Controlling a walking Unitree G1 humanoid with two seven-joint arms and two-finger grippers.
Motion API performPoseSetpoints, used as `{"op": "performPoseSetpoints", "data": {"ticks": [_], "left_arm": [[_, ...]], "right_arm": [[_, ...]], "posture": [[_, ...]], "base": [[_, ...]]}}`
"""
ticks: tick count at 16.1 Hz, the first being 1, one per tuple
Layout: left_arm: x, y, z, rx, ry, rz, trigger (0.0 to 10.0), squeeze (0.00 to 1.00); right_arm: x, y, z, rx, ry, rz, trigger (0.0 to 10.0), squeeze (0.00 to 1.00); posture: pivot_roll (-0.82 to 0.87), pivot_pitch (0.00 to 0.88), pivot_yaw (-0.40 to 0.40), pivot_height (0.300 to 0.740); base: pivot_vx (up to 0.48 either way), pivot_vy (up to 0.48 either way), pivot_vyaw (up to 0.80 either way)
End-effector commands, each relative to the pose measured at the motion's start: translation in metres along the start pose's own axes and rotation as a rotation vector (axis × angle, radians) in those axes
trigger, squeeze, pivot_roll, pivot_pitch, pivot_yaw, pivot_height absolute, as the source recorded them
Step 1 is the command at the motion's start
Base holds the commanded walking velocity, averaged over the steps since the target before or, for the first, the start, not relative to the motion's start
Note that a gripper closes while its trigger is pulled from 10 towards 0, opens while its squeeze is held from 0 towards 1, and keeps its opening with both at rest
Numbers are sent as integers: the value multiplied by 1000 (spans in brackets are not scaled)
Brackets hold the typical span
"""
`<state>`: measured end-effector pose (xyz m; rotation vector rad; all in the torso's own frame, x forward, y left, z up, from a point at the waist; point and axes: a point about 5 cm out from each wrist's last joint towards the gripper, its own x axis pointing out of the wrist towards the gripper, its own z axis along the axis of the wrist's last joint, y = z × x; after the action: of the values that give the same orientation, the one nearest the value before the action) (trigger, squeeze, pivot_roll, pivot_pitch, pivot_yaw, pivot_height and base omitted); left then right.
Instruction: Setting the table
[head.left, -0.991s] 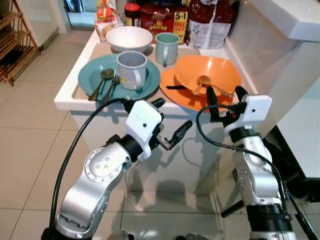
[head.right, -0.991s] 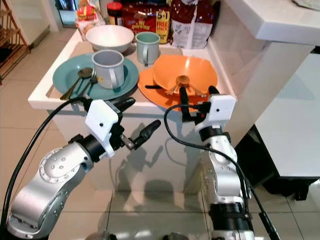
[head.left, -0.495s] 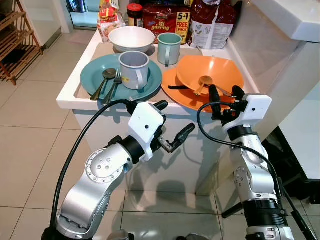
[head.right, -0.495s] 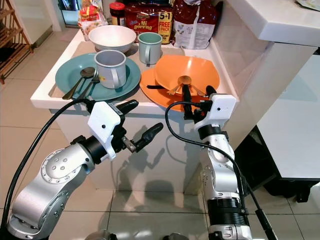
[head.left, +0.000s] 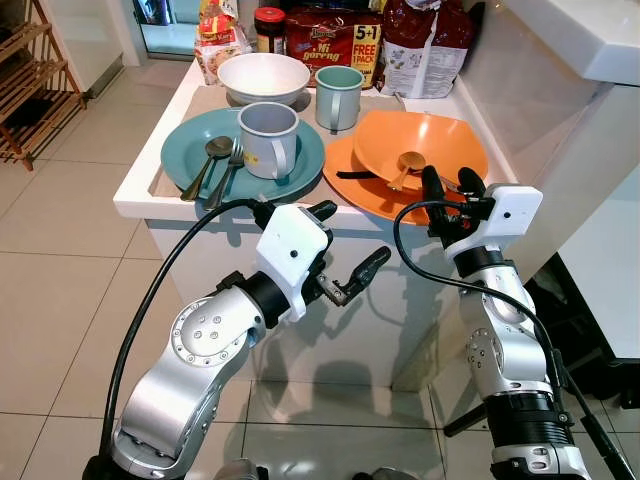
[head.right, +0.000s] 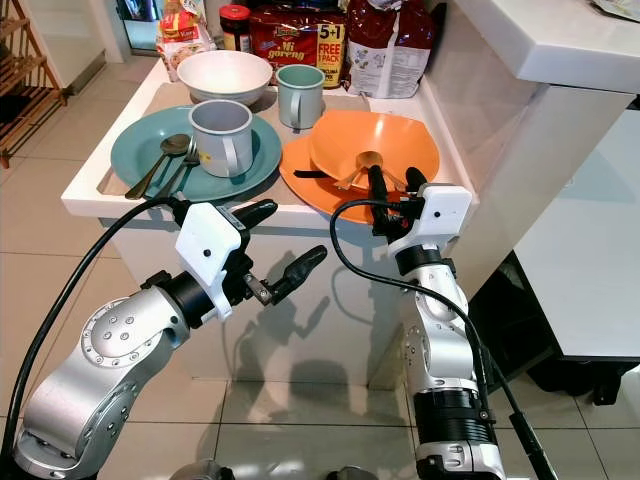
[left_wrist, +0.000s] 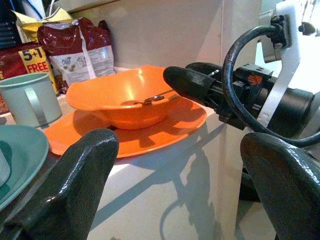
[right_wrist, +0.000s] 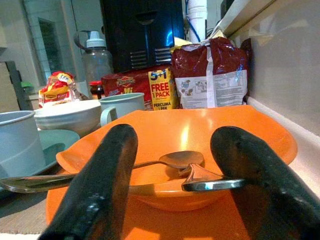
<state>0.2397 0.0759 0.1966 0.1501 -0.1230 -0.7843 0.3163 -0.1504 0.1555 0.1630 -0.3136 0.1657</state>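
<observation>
Right wrist view: the right gripper (right_wrist: 172, 180) is seen with fingers parted, unclenched, and between them an orange bowl (right_wrist: 175, 145) holding a spoon (right_wrist: 165, 161) and what is probably a fork (right_wrist: 210, 184), its head hidden behind a finger. From the head views, the bowl is shown on an orange plate (head.left: 375, 190), just ahead of the fingertips at the table (head.left: 135, 195) edge. The left gripper (head.left: 345, 245) is held spread and empty in front of the edge; beyond its fingers a teal plate (head.left: 190, 150) carries a mug (head.left: 268, 135) and cutlery.
</observation>
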Motion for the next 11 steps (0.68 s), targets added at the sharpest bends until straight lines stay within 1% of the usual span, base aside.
{"op": "performPoseSetpoints", "data": {"ticks": [1, 11], "left_arm": [[0, -2, 2, 5, -6, -20, 10000, 0], [1, -3, -1, 6, 2, -32, 10000, 0]], "right_arm": [[1, -6, 3, 3, -21, -19, 0, 0], [1, -8, 1, 12, -16, -51, 0, 0]], "posture": [[78, 60, -49, 740], [79, 64, -46, 740]], "base": [[0, 0, 0], [0, 0, 0]]}}
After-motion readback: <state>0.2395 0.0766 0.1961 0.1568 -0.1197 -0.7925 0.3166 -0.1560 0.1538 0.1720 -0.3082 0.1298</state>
